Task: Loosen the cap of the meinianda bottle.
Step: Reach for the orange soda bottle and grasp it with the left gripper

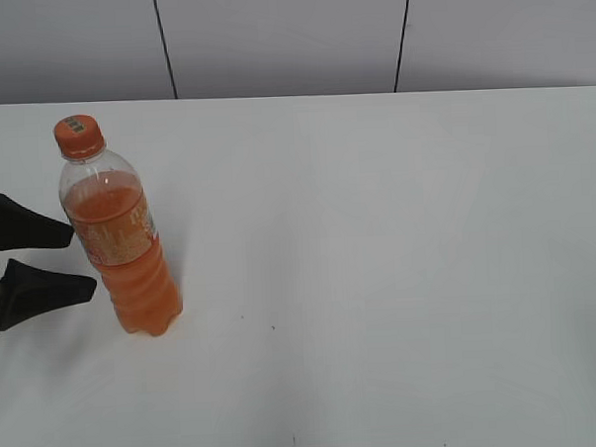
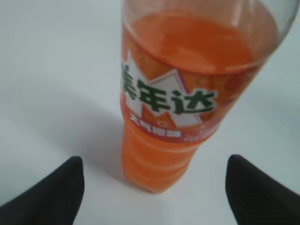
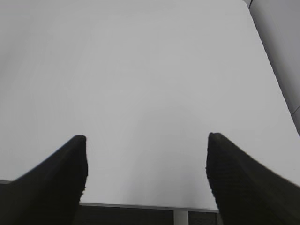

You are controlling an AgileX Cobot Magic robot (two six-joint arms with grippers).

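A plain white table (image 1: 398,239) fills the exterior view, with grey wall panels behind it. The meinianda bottle (image 1: 121,241) stands upright near the left edge, its orange cap (image 1: 80,136) screwed on at the top. The left gripper (image 1: 77,258) sits just beside the bottle at label height, its two black fingers spread wide and not touching the plastic; this looks like the line-up for clamping the body so the bottle cannot spin when the cap is turned. The right arm does not show here.

From the left wrist, the bottle (image 2: 178,103) stands dead ahead, label facing the camera, centred between the parted fingertips (image 2: 51,192), which sit well clear of it on either side.

From the right wrist, the right gripper (image 3: 145,178) hangs spread open over bare tabletop (image 3: 140,84), gripping nothing, with no bottle in sight; it is probably waiting for the bottle to be steadied.
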